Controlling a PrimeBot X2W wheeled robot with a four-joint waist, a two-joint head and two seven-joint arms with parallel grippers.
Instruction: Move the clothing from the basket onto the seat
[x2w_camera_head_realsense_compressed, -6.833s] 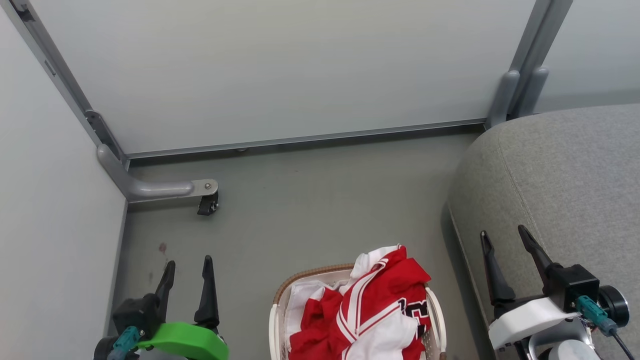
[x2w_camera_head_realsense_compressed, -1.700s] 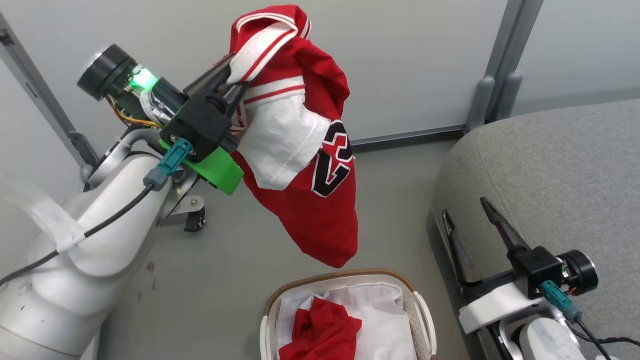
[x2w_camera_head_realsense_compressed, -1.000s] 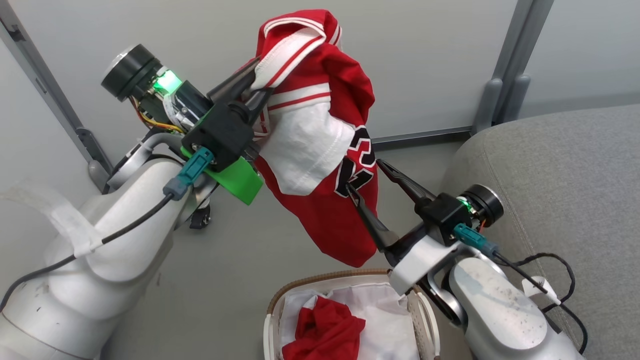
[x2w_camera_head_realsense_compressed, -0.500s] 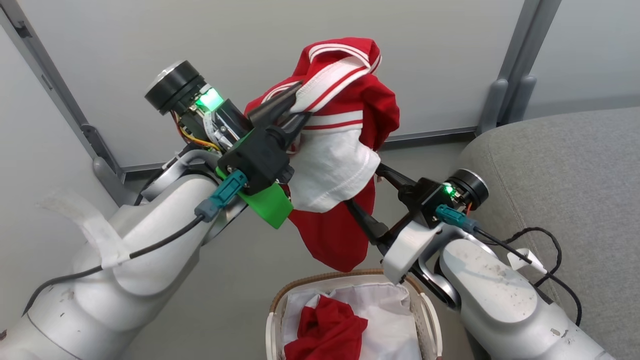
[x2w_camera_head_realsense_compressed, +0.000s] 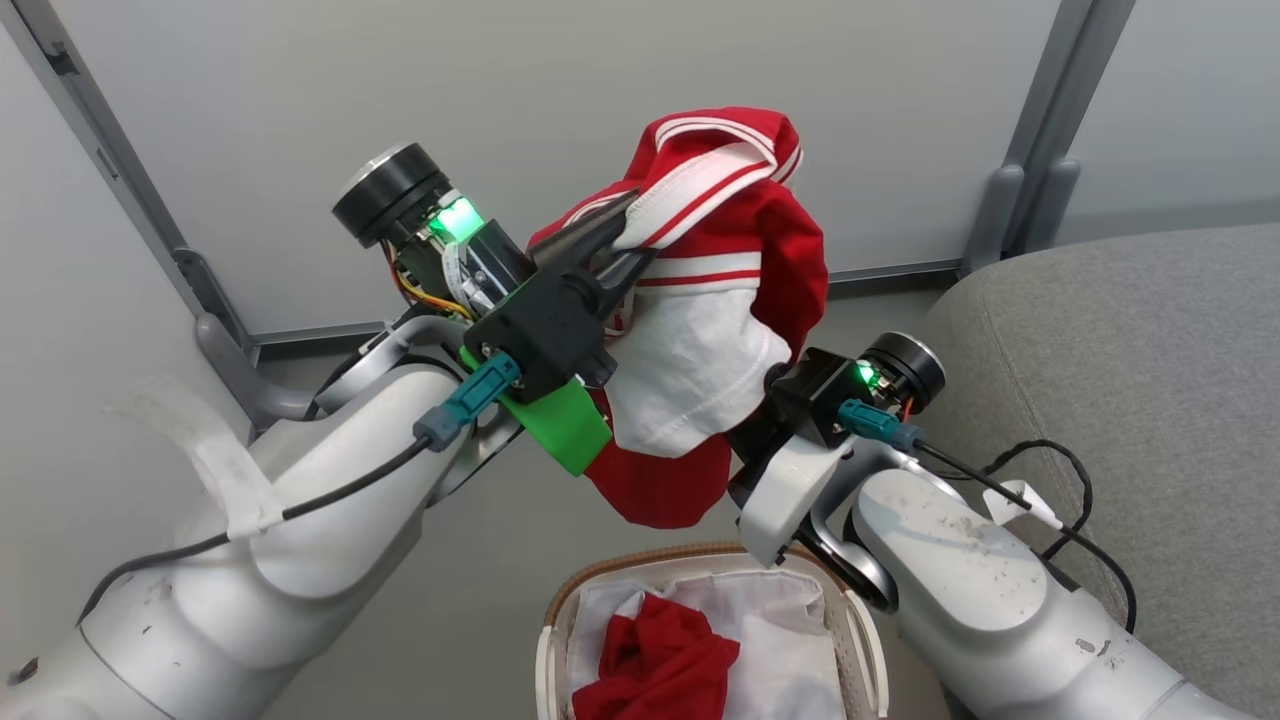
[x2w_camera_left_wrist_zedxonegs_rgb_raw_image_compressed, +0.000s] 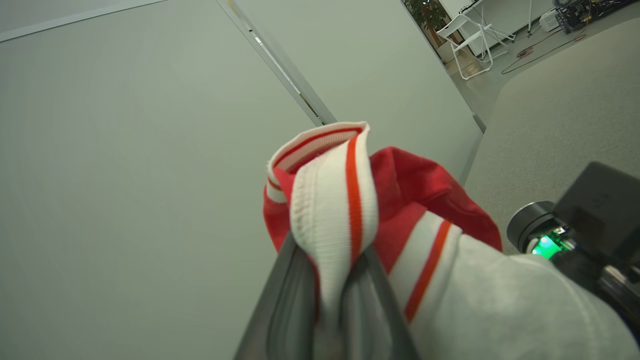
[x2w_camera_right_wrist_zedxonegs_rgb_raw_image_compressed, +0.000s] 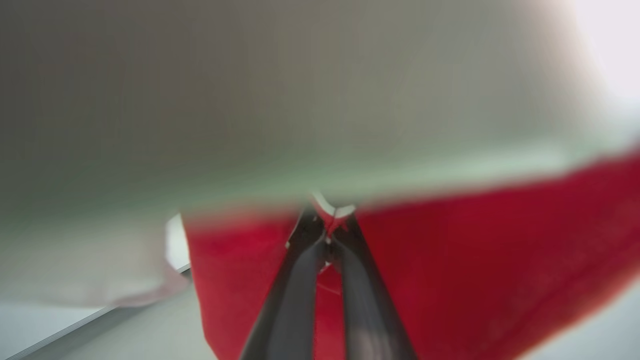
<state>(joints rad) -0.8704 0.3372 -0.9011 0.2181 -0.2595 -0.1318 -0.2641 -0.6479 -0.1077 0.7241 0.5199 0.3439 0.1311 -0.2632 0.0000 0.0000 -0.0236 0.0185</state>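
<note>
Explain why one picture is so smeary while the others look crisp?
Right wrist view: the red garment hangs right against the lens, so the cloth blurs; the right claw pinching it is soft too. Left wrist view: the striped band in the left claw is sharp, the nearer white cloth hazy. Head view: crisp, evenly lit.

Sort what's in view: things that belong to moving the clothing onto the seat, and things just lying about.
Job in hand: lifted red garment, pinched by the left pincer and the right pincer; second red garment in the basket; grey seat.

Just lying about: white liner sheet; partition foot; folding chair.
</note>
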